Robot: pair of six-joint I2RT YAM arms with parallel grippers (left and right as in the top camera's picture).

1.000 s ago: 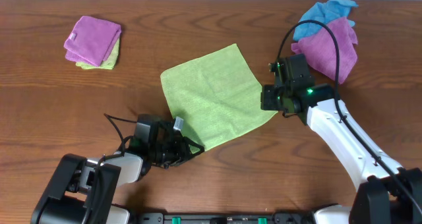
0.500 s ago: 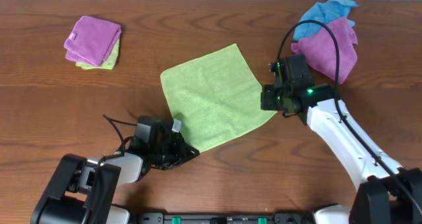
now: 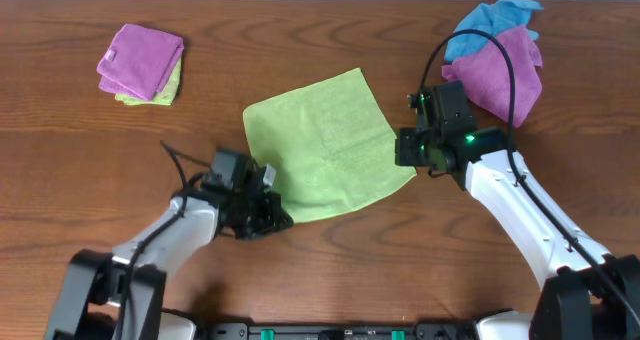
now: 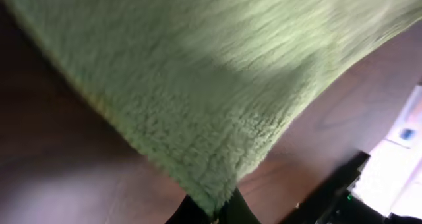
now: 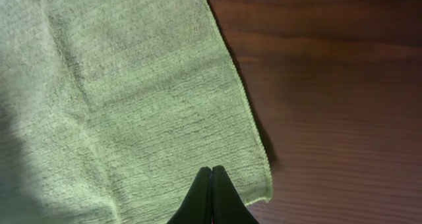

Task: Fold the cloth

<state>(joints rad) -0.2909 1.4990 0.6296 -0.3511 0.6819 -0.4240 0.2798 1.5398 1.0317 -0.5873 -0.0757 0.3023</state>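
The lime-green cloth (image 3: pixel 320 145) lies spread in the middle of the table as a tilted square. My left gripper (image 3: pixel 268 217) is shut on the cloth's near corner, and the left wrist view shows that corner (image 4: pixel 211 184) pinched between the dark fingers (image 4: pixel 214 214) and raised off the wood. My right gripper (image 3: pixel 405 148) stands at the cloth's right corner. In the right wrist view its tips (image 5: pixel 212 170) are shut together over the flat cloth (image 5: pixel 119 85), just inside the corner edge. No fabric shows between them.
A folded purple cloth (image 3: pixel 142 58) lies on a lime one (image 3: pixel 162 90) at the far left. A bright blue cloth (image 3: pixel 490 20) and a crumpled purple cloth (image 3: pixel 512 70) lie at the far right, behind the right arm.
The left gripper closed on the cloth's near corner and drew it up and toward the far side. The right arm has stayed still.
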